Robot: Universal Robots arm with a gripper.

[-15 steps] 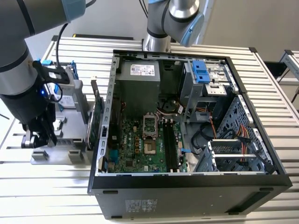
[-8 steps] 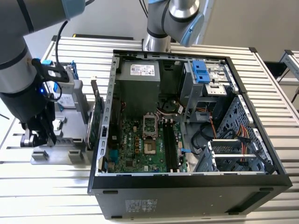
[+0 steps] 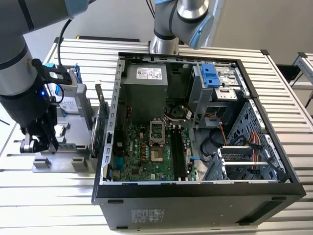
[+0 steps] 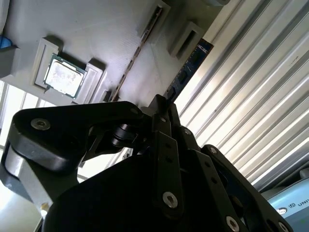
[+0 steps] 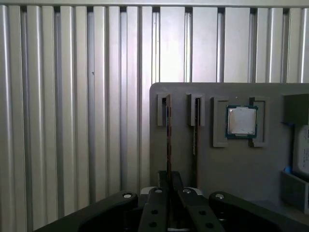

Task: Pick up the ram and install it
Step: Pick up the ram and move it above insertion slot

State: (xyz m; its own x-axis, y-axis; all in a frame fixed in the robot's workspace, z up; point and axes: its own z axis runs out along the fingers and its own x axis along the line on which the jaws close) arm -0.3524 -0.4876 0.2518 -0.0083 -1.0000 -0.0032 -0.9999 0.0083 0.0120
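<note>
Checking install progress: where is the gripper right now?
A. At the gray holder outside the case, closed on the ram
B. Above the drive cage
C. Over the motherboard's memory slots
A: in the first wrist view the gripper pinches the ram standing in the gray holder.

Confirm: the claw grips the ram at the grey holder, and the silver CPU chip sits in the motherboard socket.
Wrong. The first wrist view shows the CPU chip in a pocket of the grey holder. The claw does grip the ram.
</note>
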